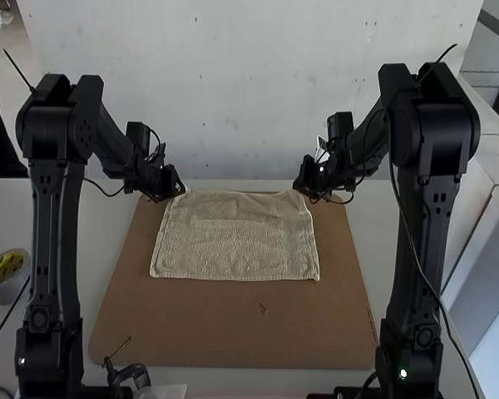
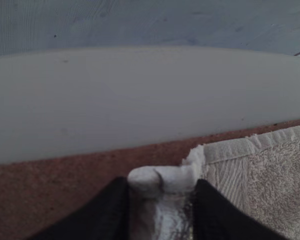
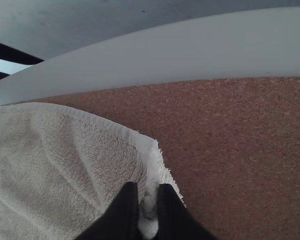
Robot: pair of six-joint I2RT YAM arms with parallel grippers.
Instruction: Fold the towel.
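Note:
The beige towel (image 1: pixel 237 237) lies spread as a wide rectangle on the brown board, slightly rippled along its far edge. At its far left corner is my left gripper (image 1: pixel 181 189); at the far right corner is my right gripper (image 1: pixel 298 188). In the left wrist view, the left gripper (image 2: pixel 162 200) is closed on a bunched corner of the towel (image 2: pixel 275 175). The right wrist view has the right gripper (image 3: pixel 148 205) pinching the other corner, with small folds running through the towel (image 3: pixel 65 160) beside it.
The brown board (image 1: pixel 233 332) extends nearer than the towel. A roll of tape (image 1: pixel 7 270) sits on the table at the left, and a small black clamp-like item (image 1: pixel 129 374) stands at the near edge. A pale wall (image 1: pixel 249 91) rises behind the board.

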